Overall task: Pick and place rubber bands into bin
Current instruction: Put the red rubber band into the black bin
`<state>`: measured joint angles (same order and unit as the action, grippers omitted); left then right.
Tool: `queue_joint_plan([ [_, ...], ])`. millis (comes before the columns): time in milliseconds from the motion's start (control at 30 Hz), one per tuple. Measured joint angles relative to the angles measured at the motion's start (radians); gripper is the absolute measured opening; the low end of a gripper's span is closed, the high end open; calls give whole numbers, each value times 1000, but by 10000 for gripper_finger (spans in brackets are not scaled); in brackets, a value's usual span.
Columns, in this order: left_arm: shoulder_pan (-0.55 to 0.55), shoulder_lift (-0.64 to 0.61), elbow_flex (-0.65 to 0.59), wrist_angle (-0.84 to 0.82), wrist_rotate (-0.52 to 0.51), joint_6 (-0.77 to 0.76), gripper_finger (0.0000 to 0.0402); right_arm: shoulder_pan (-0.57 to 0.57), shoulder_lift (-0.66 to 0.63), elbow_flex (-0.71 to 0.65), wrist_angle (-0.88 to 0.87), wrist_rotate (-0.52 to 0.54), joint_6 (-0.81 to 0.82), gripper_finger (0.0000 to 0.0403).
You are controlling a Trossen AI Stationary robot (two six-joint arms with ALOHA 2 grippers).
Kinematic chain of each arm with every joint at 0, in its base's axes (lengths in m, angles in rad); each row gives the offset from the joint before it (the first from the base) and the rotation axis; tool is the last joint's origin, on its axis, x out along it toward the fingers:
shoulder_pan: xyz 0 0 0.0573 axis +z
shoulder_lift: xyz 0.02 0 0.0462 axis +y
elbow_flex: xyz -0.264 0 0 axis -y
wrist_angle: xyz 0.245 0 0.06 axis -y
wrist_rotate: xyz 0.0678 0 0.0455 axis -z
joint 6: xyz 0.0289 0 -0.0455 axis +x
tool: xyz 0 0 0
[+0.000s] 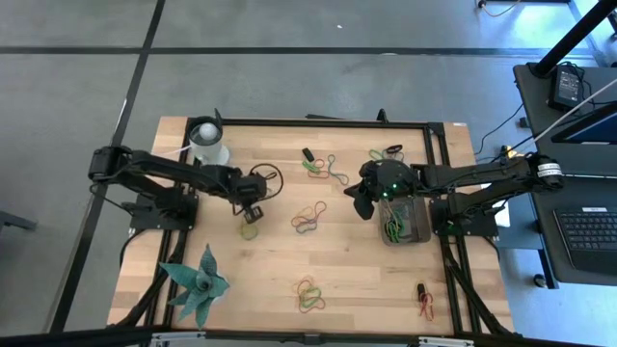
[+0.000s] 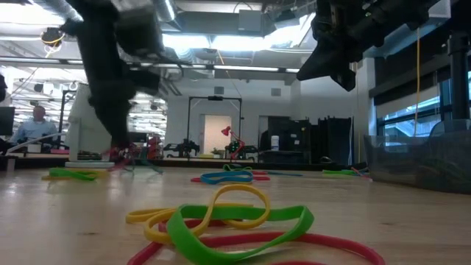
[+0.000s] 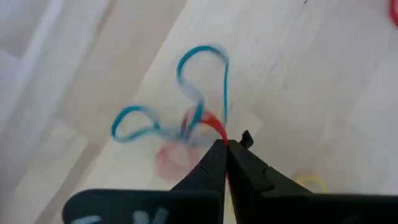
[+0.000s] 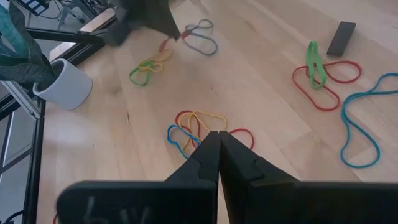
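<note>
My left gripper (image 1: 253,214) is left of the table's middle, shut on a red rubber band (image 3: 210,124) with a blue band (image 3: 200,81) tangled in it. It also shows far off in the right wrist view (image 4: 176,34). My right gripper (image 1: 359,200) is shut and empty, just left of the dark grey bin (image 1: 421,229), which holds green bands (image 1: 392,227). In its wrist view its fingers (image 4: 218,138) hover over a red, yellow and blue cluster (image 4: 198,124) that lies on the table. My left gripper pinches the red band (image 3: 217,134) at its fingertips, coming from above. The red band and the tangled blue band hang loose below the fingers, lifted off the wood. The blue band spreads out in two loops.
A yellow-green band (image 1: 250,229) lies under my left gripper. More clusters lie at the far middle (image 1: 323,169), the near middle (image 1: 308,294) and the near right (image 1: 424,301). A black oblong piece (image 1: 308,154), a white cup (image 1: 207,145) and a teal plant (image 1: 198,284) stand around.
</note>
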<state>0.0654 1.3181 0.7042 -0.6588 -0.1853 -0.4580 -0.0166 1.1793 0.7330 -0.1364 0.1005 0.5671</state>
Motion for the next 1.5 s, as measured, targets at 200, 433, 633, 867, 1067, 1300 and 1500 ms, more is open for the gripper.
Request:
queue_joint_plan([
  [200,-19,-131,96,-155,-1,-18,3,0,0,0,-3,0,-3,10],
  [433,-48,-252,172,-183,-20,-27,3,0,0,0,-6,0,-2,10],
  [633,-67,-284,249,-157,-36,-13,3,0,0,0,-12,0,-7,10],
  [867,-82,-199,362,-24,-37,122,3,0,-19,0,-32,0,-26,10],
  [1067,-74,-23,527,-7,-50,279,3,-9,-130,5,-94,2,-84,10],
  [1300,-35,226,723,110,-43,457,3,-108,-283,62,-209,31,-141,10],
  [1500,3,453,883,310,59,528,3,-220,-326,154,-251,30,-231,10],
])
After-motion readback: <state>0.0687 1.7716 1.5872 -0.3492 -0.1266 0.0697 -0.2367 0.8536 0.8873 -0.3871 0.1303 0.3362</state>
